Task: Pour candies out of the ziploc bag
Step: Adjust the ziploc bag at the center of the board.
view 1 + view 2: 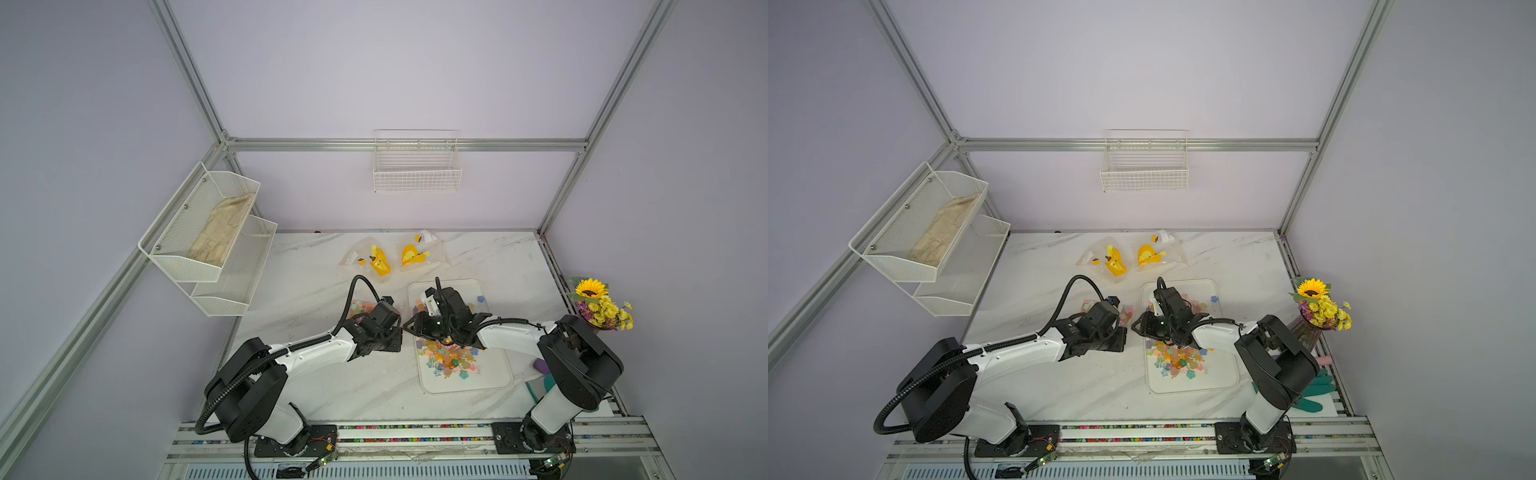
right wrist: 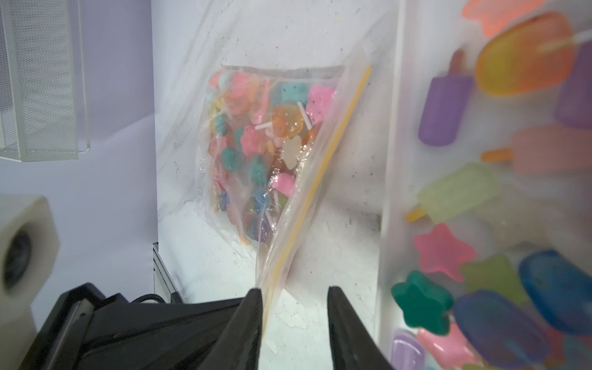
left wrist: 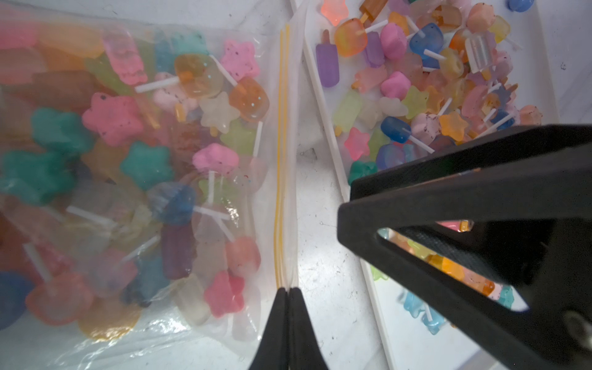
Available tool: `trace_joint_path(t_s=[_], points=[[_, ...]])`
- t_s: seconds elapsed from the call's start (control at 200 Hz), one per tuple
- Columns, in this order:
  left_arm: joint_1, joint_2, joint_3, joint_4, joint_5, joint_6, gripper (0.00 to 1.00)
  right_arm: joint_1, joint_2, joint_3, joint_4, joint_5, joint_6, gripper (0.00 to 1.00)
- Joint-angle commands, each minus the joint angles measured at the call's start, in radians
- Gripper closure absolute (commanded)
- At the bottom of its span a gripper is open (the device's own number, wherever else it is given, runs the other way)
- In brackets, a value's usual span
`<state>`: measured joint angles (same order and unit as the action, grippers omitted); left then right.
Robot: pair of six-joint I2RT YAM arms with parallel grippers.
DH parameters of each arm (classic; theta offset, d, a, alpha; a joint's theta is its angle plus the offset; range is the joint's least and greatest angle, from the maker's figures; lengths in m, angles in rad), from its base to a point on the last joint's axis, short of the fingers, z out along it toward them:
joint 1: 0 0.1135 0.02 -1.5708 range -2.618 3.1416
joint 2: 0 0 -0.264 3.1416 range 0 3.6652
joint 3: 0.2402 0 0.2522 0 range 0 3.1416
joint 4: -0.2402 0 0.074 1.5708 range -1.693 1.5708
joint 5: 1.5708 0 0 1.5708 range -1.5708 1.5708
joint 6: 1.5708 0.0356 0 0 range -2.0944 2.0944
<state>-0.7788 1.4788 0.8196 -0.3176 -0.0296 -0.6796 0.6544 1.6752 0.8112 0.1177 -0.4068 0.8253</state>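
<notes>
Saw a marble table (image 1: 353, 386) inside a lilac-walled frame, both arms reaching in over it from the near edge. Noted a two-tier mesh rack (image 1: 178, 237) on the left wall, a cloth (image 1: 222, 232) in its upper tier, and a wire basket (image 1: 417, 174) on the back wall. Found a white tray (image 1: 494, 374) right of centre on the table, and the bag (image 1: 357, 308) lying on the table just left of it. It was clear, its yellow zip strip (image 3: 282, 160) turned toward the tray's rim. Spotted a bouquet (image 1: 600, 307) at the table's right edge and two clear packets (image 1: 374, 259) of yellow toys near the back. Found the left gripper (image 3: 286, 296) with jaws together, clamped on the zip strip. Found the right gripper (image 2: 294, 298) with jaws apart — the strip's edge against one finger (image 2: 250, 320), nothing pinched. Made out candies (image 3: 112, 121) packed in the bag behind the strip, and more in a loose heap (image 1: 449, 361) in the tray — one blue piece (image 1: 481, 298) lying apart near the tray's far rim.
</notes>
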Motion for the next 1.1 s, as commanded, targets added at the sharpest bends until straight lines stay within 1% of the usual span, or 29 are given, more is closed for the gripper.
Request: trace_joint_path(t_s=[0.0, 0.13, 0.24, 0.535, 0.665, 0.97, 1.01, 1.095], points=[[0.009, -0.038, -0.036, 0.014, 0.002, -0.009, 1.00, 0.007, 0.025, 0.034, 0.039, -0.004, -0.009, 0.63], [0.009, -0.045, -0.039, 0.009, -0.002, -0.009, 1.00, 0.007, 0.057, 0.055, 0.049, -0.003, -0.012, 0.63], [0.009, -0.043, -0.043, 0.004, 0.004, -0.009, 1.00, 0.006, 0.083, 0.080, 0.056, 0.000, -0.017, 0.66], [0.009, -0.054, -0.066, 0.003, 0.011, -0.017, 1.00, 0.007, 0.142, 0.149, 0.051, 0.009, -0.036, 0.93], [0.009, -0.057, -0.076, 0.005, 0.008, -0.021, 1.00, 0.007, 0.150, 0.161, 0.039, 0.021, -0.047, 1.00], [0.008, -0.050, -0.075, 0.012, 0.007, -0.025, 1.00, 0.007, 0.146, 0.164, 0.005, 0.068, -0.079, 1.00], [0.009, -0.046, -0.073, 0.014, 0.007, -0.025, 0.95, 0.006, 0.136, 0.161, -0.004, 0.079, -0.083, 0.93], [0.009, -0.036, -0.064, 0.015, 0.010, -0.022, 0.87, 0.006, 0.115, 0.158, -0.022, 0.091, -0.093, 0.83]])
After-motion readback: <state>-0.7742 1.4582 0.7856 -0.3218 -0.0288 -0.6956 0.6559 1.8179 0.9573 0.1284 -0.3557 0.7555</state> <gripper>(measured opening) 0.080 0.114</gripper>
